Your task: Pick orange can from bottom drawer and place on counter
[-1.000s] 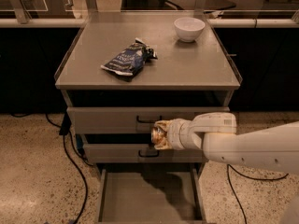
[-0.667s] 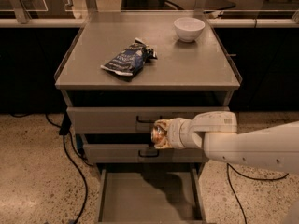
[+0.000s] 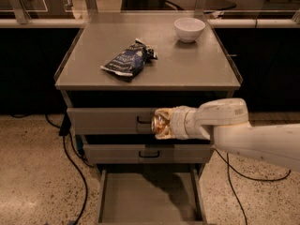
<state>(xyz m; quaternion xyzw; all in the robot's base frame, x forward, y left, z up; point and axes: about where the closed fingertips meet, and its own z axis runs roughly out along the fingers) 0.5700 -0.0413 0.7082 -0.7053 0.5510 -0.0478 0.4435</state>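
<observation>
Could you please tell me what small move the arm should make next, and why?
Probably lift the end effector straight up: it holds the orange can in front of the top drawer, below the edge of the counter. Up there, room shows between the blue bag and the white bowl.

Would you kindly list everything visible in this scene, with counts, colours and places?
orange can: one, orange-gold, held in the air before the top drawer
bottom drawer: one, grey, pulled open, lowest
counter: one, grey, cabinet top
snack bag: one, dark blue, on counter, left of centre
bowl: one, white, on counter, back right
upper drawers: two, grey with black handles, above the bottom drawer
cables: a few, black, on floor beside cabinet
arm: one, white, reaching in from the right
hand: one, pale, shut on the orange can
</observation>
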